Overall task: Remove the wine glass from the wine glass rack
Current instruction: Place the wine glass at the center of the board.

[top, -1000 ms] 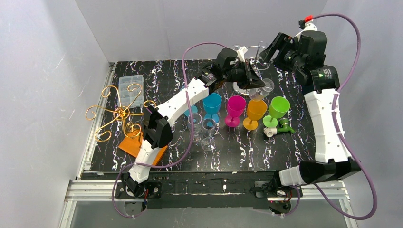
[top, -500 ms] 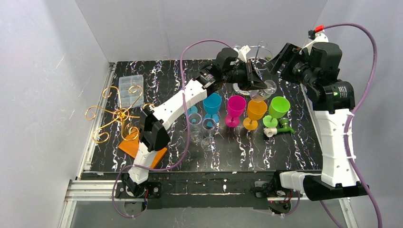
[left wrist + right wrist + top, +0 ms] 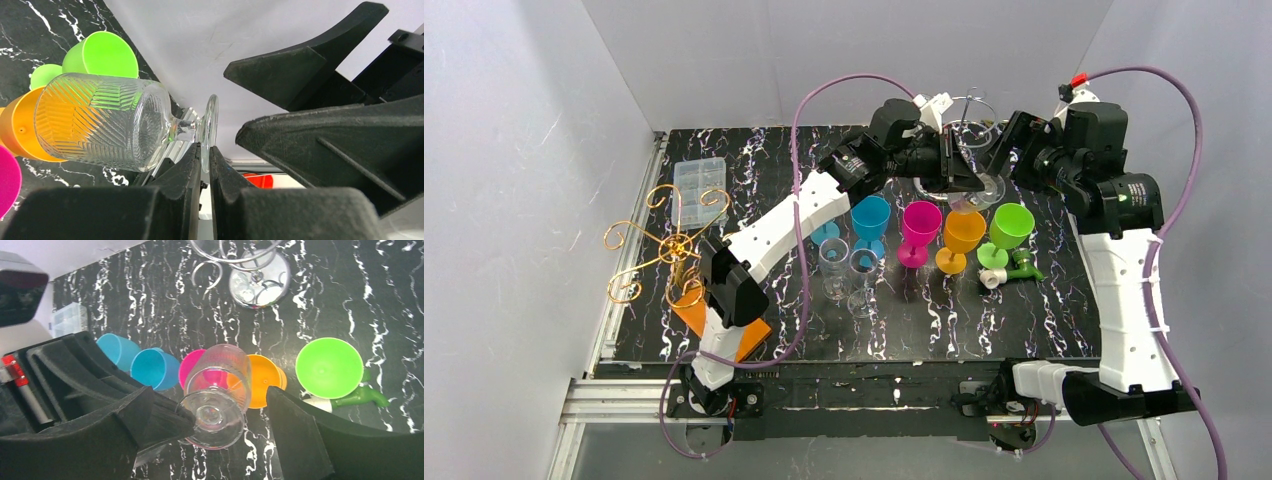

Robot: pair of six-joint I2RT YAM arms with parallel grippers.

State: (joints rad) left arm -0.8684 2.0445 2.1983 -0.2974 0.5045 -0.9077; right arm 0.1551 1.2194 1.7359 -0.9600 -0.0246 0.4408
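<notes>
Clear ribbed wine glass [image 3: 100,125] hangs over orange cup [image 3: 265,382] and pink cup [image 3: 192,366], apart from chrome rack [image 3: 255,282]. Left gripper [image 3: 205,152] pinches its foot rim, jaws nearly closed. Right gripper [image 3: 215,405] gapes wide either side, not touching. Foot's lower edge hidden between fingers. Long axis runs foot to bowl, mouth facing away from left gripper.

Left arm [image 3: 774,225] reaches far forward, left gripper [image 3: 952,165] pinched; right gripper [image 3: 1007,140] gapes wide.
</notes>
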